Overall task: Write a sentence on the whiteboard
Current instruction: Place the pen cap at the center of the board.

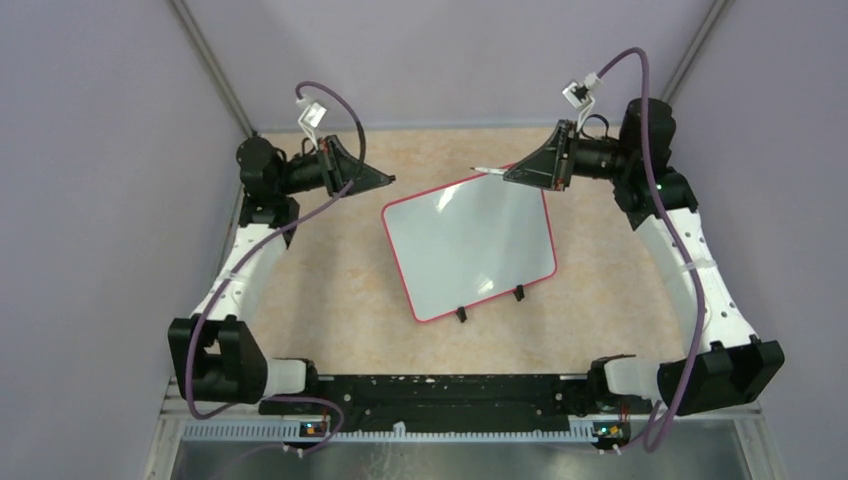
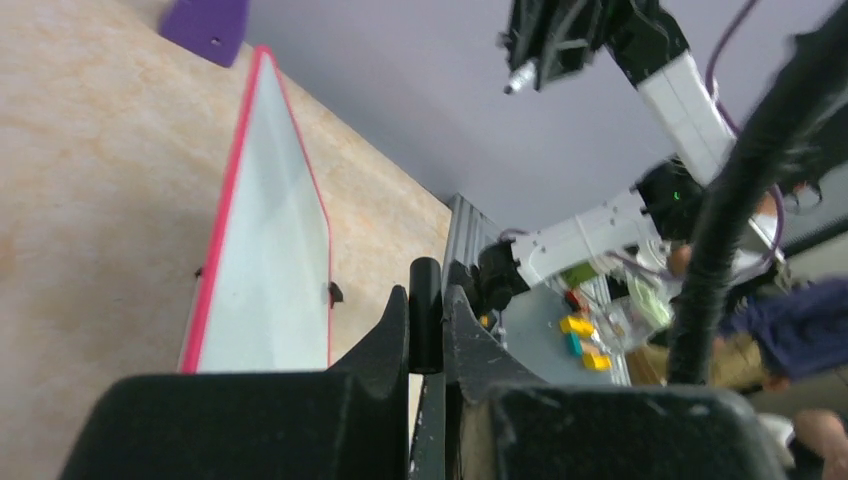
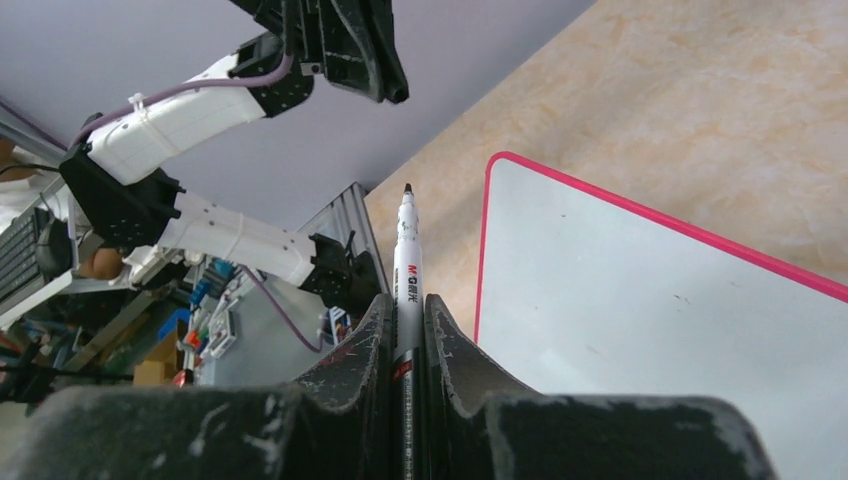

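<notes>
The whiteboard (image 1: 468, 250) lies tilted on the tan table, red-rimmed, its two black clip feet toward the near edge. Its face (image 3: 650, 330) is bare white, and no sentence is in view. My right gripper (image 1: 507, 176) hangs over the board's far right corner, shut on a white marker (image 3: 407, 260). The marker's black tip (image 3: 407, 188) is uncapped and points left, past the board's edge. My left gripper (image 1: 388, 180) hovers left of the board's far corner, shut on a short black marker cap (image 2: 427, 310). The board (image 2: 270, 260) lies to its left in the left wrist view.
The two grippers face each other above the board's far edge, a short gap apart. The black base rail (image 1: 440, 390) runs along the near table edge. Purple walls enclose the table on three sides. Bare tan tabletop (image 1: 330, 290) surrounds the board.
</notes>
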`<control>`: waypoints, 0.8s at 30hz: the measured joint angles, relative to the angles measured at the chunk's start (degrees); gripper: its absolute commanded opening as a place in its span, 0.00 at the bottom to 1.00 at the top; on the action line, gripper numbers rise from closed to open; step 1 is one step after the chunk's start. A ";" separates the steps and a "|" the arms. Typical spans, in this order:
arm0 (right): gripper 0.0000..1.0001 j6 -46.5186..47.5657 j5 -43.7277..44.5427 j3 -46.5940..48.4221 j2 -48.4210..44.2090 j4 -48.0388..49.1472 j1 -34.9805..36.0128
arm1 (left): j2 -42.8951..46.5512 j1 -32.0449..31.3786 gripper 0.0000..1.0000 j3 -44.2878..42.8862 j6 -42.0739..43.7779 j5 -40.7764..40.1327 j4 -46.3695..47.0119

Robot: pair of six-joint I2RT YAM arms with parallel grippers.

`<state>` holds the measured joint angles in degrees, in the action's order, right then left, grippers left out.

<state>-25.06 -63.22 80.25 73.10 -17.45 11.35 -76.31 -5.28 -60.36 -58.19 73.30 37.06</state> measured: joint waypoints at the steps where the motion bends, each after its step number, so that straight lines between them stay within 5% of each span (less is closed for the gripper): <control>1: 0.00 0.44 -0.46 -0.02 -0.39 -0.46 -0.94 | 0.48 1.81 0.00 -0.83 2.86 0.70 -5.14; 7: 0.00 5.51 -1.38 0.00 -2.62 -6.27 -5.99 | -3.19 9.75 0.00 -20.83 40.85 -13.31 -53.72; 12: 0.00 11.26 -1.01 -0.57 -4.07 -11.69 -6.27 | -5.18 9.77 0.00 -25.68 62.31 -32.81 -76.65; 19: 0.00 16.96 0.98 -2.29 -4.79 -17.09 -6.27 | -11.91 9.75 0.06 -20.76 76.87 -54.01 -88.78; 24: 0.00 18.47 1.77 -4.57 -6.43 -18.67 -6.27 | -16.22 9.75 0.08 -14.93 80.39 -61.40 -89.33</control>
<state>-6.59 -61.45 75.68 66.67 -36.12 5.08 -92.53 4.47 -75.29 22.20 11.90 -52.27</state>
